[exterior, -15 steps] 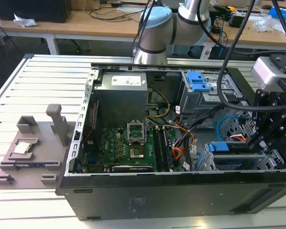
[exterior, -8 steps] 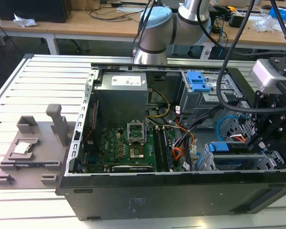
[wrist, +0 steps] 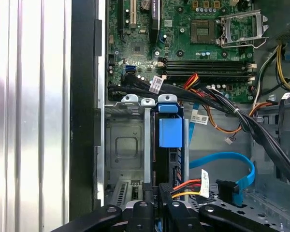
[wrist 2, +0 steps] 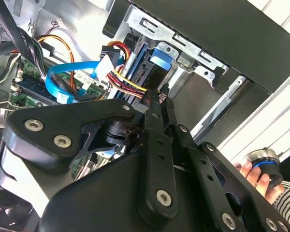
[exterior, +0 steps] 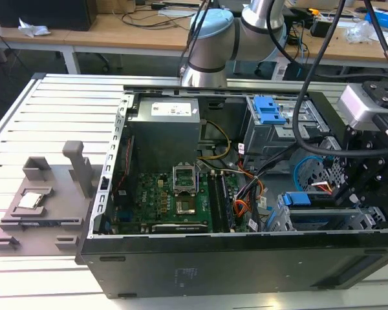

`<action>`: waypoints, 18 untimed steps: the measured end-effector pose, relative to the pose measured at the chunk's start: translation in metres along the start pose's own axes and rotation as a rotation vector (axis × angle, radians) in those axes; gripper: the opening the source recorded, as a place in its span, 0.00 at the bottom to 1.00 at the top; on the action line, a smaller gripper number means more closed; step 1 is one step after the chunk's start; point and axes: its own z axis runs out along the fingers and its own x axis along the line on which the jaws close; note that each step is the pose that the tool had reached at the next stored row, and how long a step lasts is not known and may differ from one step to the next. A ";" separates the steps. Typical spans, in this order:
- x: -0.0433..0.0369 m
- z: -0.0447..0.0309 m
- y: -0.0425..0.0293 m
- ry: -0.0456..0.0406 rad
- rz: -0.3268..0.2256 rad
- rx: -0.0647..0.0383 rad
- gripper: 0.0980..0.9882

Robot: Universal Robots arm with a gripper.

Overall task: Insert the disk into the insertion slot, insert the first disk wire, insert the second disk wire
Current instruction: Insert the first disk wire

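The disk [wrist: 170, 131] stands in the insertion slot [wrist: 123, 145], its blue frame tab [exterior: 296, 199] showing at the case's front corner on the exterior view's right. My gripper [wrist: 157, 189] is at the disk's rear edge. Its fingers are shut on the black plug of a red, orange and yellow disk wire [wrist: 186, 187]. In the second wrist view the gripper [wrist 2: 158, 96] presses that wire [wrist 2: 128, 79] against the disk [wrist 2: 162, 55]. A flat blue disk wire [wrist: 232, 162] lies loose beside it, its black plug free.
The open case holds a green motherboard [exterior: 174, 200], a silver power supply [exterior: 165, 129] and a grey cage with a blue latch [exterior: 269, 110]. Black cable bundles [wrist: 222, 104] cross above the slot. A grey fixture [exterior: 45, 200] lies outside the case. A hand [wrist 2: 253, 174] holds a blue-ringed knob.
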 end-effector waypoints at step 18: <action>-0.0142 0.0015 0.0000 -0.0283 -0.002 0.000 0.07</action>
